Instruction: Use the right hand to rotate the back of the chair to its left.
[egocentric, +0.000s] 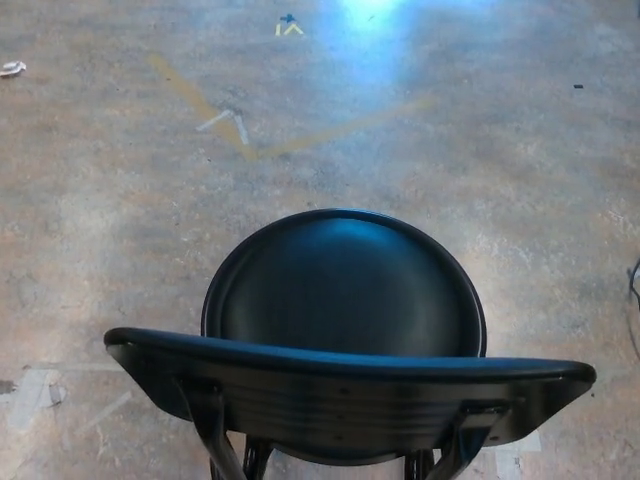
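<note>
As seen from the head camera, a black chair (345, 340) stands on the concrete floor (100, 200) in the lower middle of the picture. Its round seat (345, 285) lies beyond the curved backrest (350, 385), so the chair faces away from the camera. The backrest's long axis runs left to right, its right end slightly lower. Bare floor surrounds the seat on 3 sides. Tape marks (228, 122) and a yellow line (190, 95) lie well beyond. Neither hand is visible, so their state is unknown.
</note>
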